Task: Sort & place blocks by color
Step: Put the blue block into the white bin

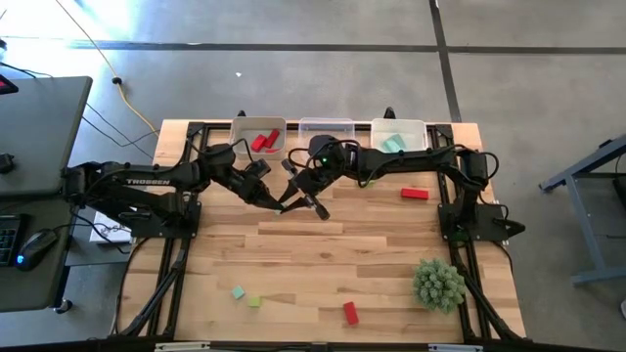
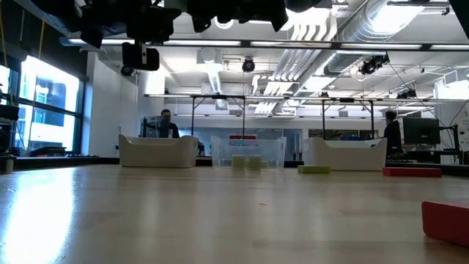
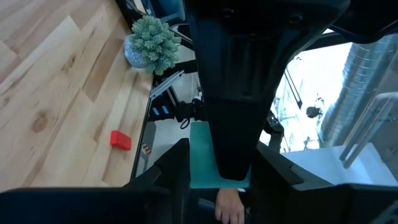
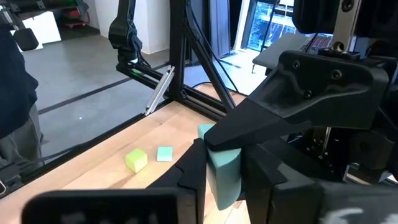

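Pinched in the left jaws above the middle of the counter [image 1: 391,244] and gripped as well by the right jaws, apparently to pass the teal block [image 4: 224,174] toward the far-right bin [image 1: 399,121] holding teal pieces.

A wooden table [image 1: 323,254] fills the middle of the overhead view; three bins stand in a row along its far edge, a white bin [image 1: 242,129] on the left, a clear bin [image 1: 326,126] in the middle and another white bin [image 1: 419,128] on the right; a spiky green plant ball [image 1: 437,284] sits near the front right corner; a dark desk [image 1: 39,137] with a mouse [image 1: 37,246] stands off to the left; two people [image 2: 167,125] show in the room behind.
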